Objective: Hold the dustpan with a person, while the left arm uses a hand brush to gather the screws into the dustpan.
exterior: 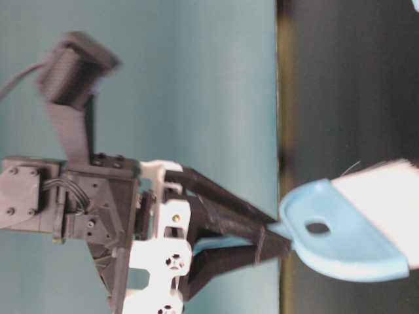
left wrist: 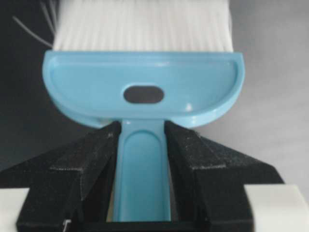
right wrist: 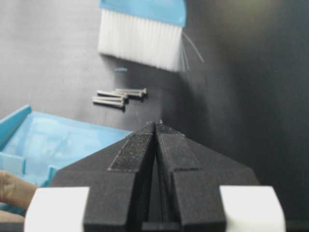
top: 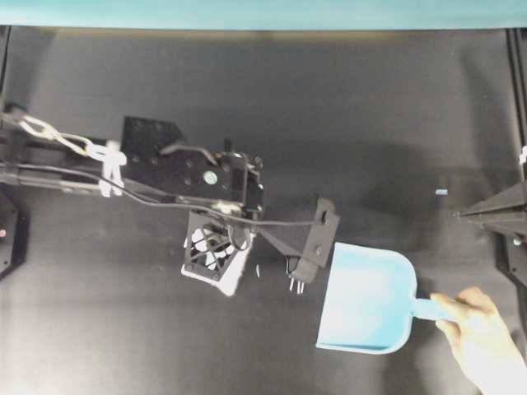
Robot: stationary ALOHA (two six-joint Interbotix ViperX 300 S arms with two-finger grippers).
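Observation:
My left gripper (left wrist: 142,130) is shut on the handle of the light blue hand brush (left wrist: 142,89), whose white bristles point away from it. In the overhead view this gripper (top: 216,251) points down at the table with the bristles (top: 236,276) showing below it. Several silver screws (top: 295,285) lie between the brush and the dustpan (top: 366,300); one more screw (top: 258,270) lies beside the bristles. A person's hand (top: 486,339) holds the dustpan handle at the lower right. My right gripper (right wrist: 157,124) is shut and empty, and looks at the screws (right wrist: 118,96), the brush (right wrist: 140,41) and the dustpan (right wrist: 63,140).
The right gripper (top: 463,214) stays at the right edge of the black table, apart from the dustpan. A small light blue scrap (top: 441,192) lies near it. The left arm's black camera mount (top: 317,239) hangs above the screws, close to the dustpan's mouth.

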